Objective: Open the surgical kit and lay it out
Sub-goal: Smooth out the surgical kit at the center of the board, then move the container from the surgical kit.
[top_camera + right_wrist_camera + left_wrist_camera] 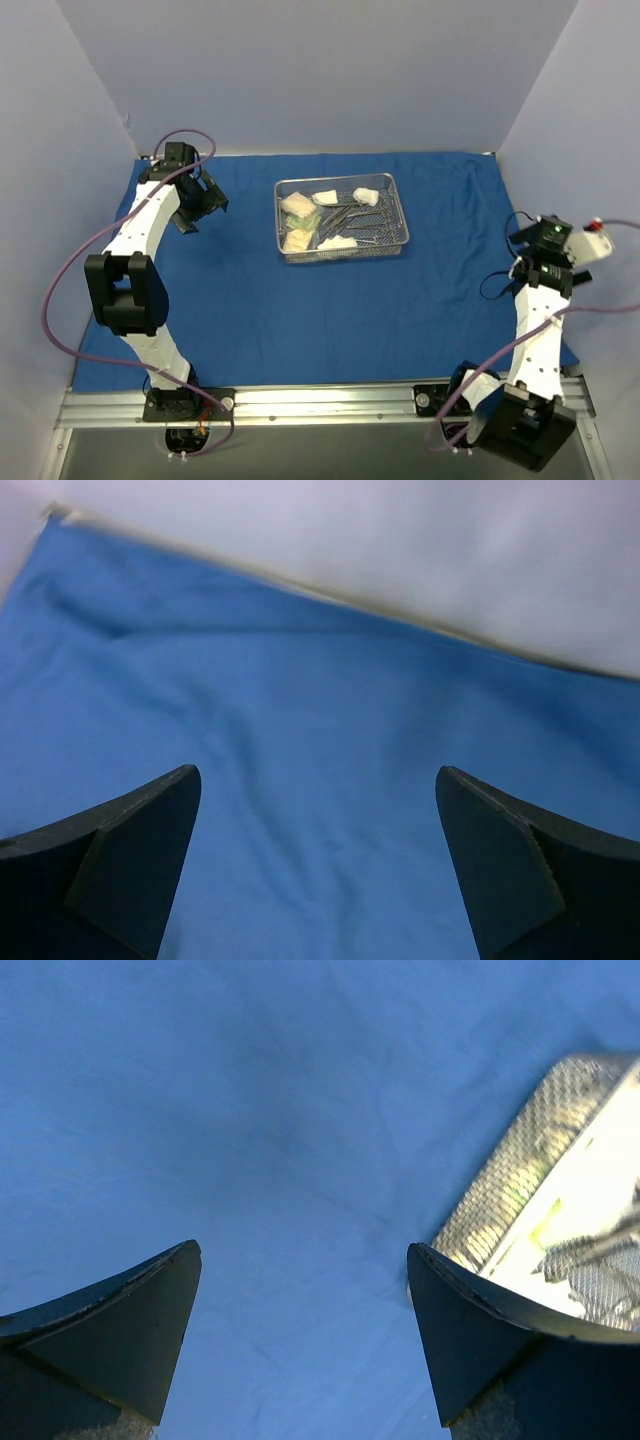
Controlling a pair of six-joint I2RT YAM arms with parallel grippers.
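The blue cloth point(330, 300) lies spread flat over the table. On it, at the back middle, stands the steel wire-mesh tray point(345, 255). Inside are white gauze pads point(366, 196), yellowish packets point(296, 207) and steel instruments point(352, 220). My left gripper point(200, 208) hovers open to the left of the tray. In the left wrist view the left gripper point(303, 1248) has only cloth between its fingers, and the tray's mesh wall point(520, 1160) shows at the right. My right gripper point(522, 238) is open over the cloth's right edge. The right wrist view shows the right gripper point(317, 771) empty above bare cloth point(300, 680).
White walls point(320, 70) enclose the table at the back and both sides; the wall point(400, 550) stands close beyond the cloth's edge in the right wrist view. A metal rail point(320, 400) runs along the near edge between the arm bases.
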